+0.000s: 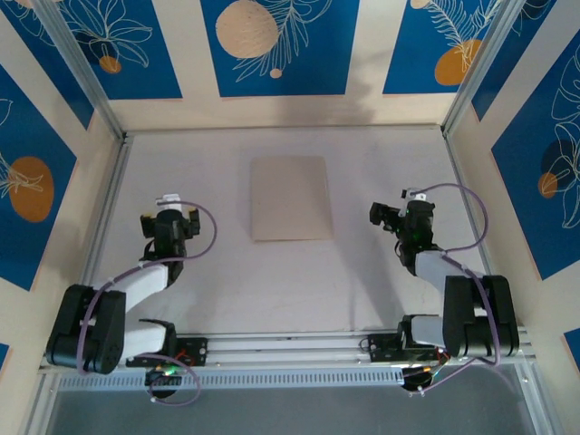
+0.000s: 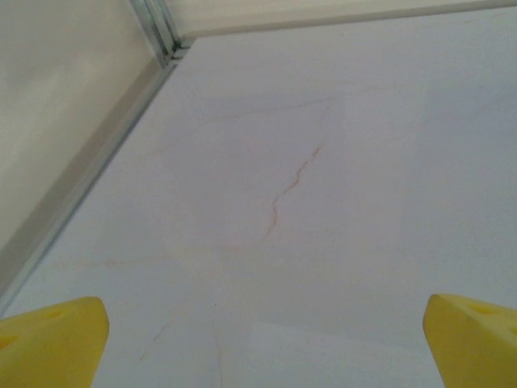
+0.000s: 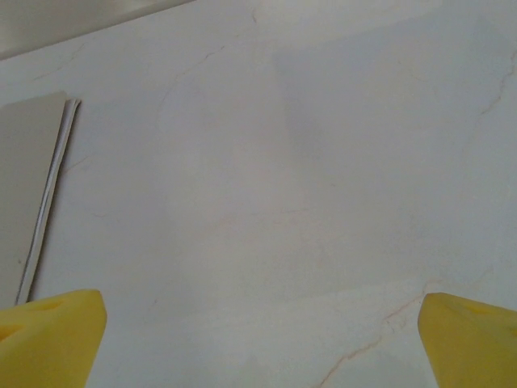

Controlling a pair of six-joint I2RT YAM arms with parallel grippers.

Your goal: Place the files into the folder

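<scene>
Top external view: the flat tan card folder (image 1: 290,198) lies closed in the middle of the pale marbled surface (image 1: 299,290), its long axis running from the near edge towards the far edge. It sits between the two arms. The left claw (image 1: 174,213) and the right claw (image 1: 388,216) hang level with its near half, and the right one looks slightly nearer.

Left wrist view: the yellow fingertips (image 2: 52,339) stand wide apart and released over bare surface, aimed at the far left corner.

Right wrist view: this claw is also released and holds nothing. The folder lies to its left. A thin white line along the folder's side may be the white paper sheets (image 3: 50,190) tucked between the covers, though I cannot tell for sure.
</scene>
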